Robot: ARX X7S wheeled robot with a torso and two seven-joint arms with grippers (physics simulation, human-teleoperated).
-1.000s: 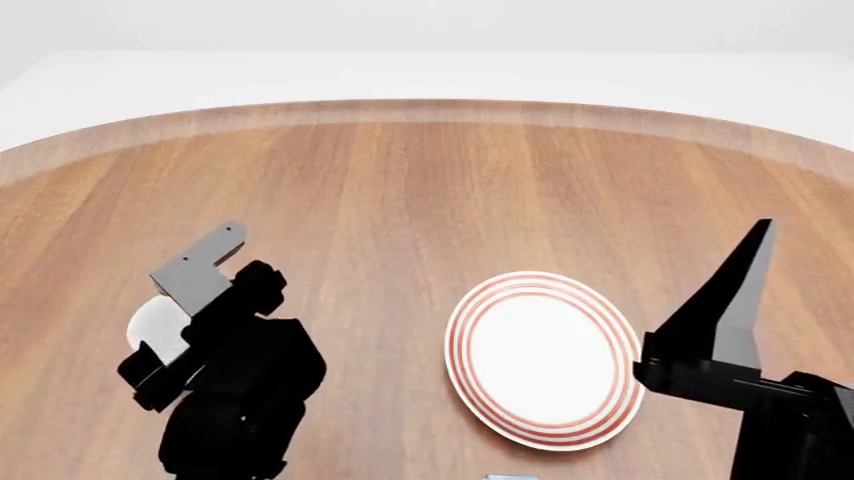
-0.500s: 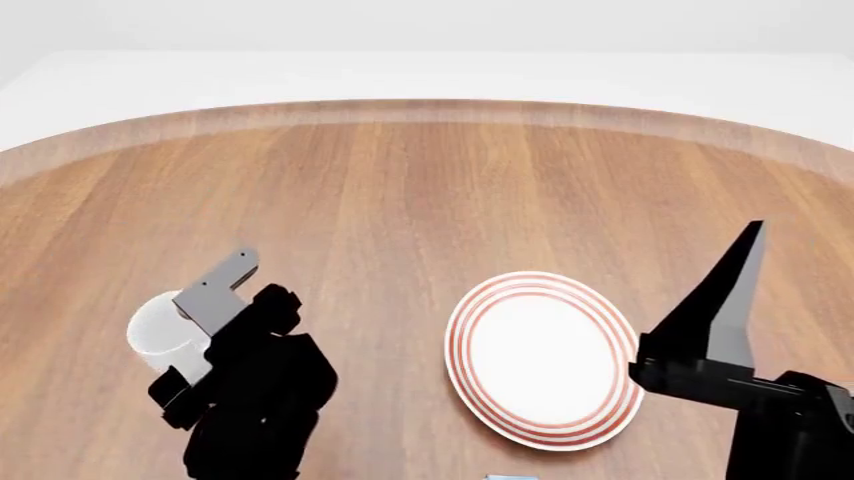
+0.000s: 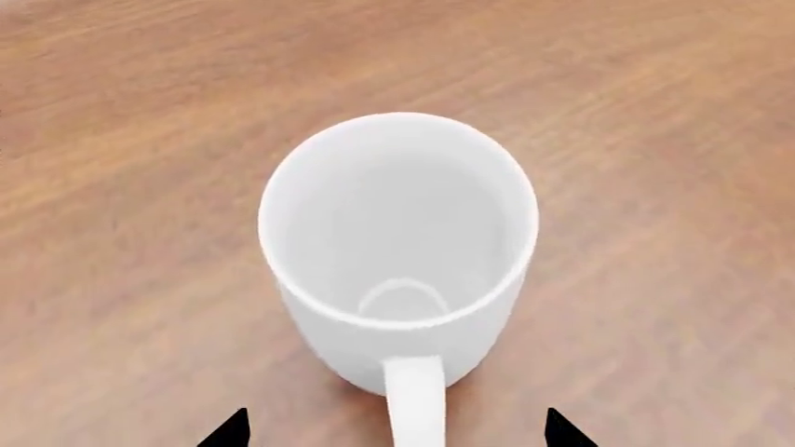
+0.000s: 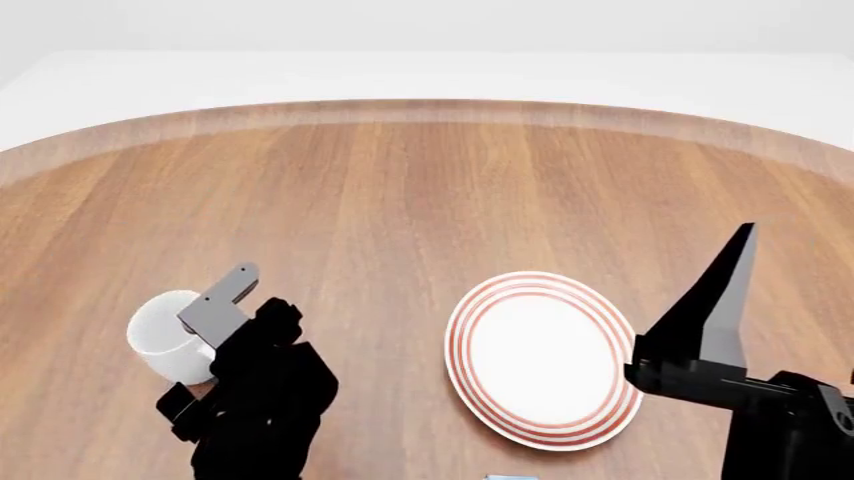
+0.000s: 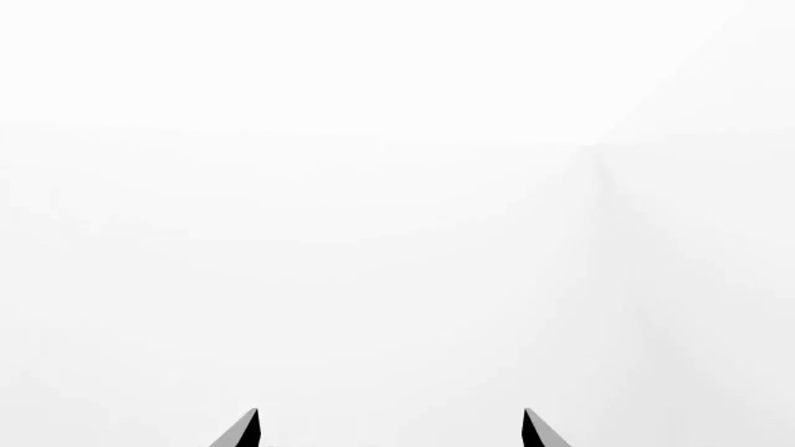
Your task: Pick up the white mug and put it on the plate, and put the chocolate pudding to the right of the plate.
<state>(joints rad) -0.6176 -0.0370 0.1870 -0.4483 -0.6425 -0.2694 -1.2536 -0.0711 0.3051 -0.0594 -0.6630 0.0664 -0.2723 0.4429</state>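
1. On the wooden table [image 4: 400, 190], toward the robot's left, the white mug [image 4: 170, 347] stands upright and empty, well apart from the plate [image 4: 543, 357].
2. Its loop handle [image 3: 415, 400] points back toward the left gripper [image 3: 395, 430] — the two dark fingertips show spread on either side of it, touching nothing.
3. From the head view, the left arm sits just beside the mug, both fingertips short of its rim.
4. At the table's right, the right gripper [image 4: 718, 305] points upward beside the plate; its wrist view shows two tips held apart against blank white — nothing between them.
5. Only a sliver of light blue [image 4: 510, 477] shows at the bottom edge below the plate; whether it is the chocolate pudding cannot be told.
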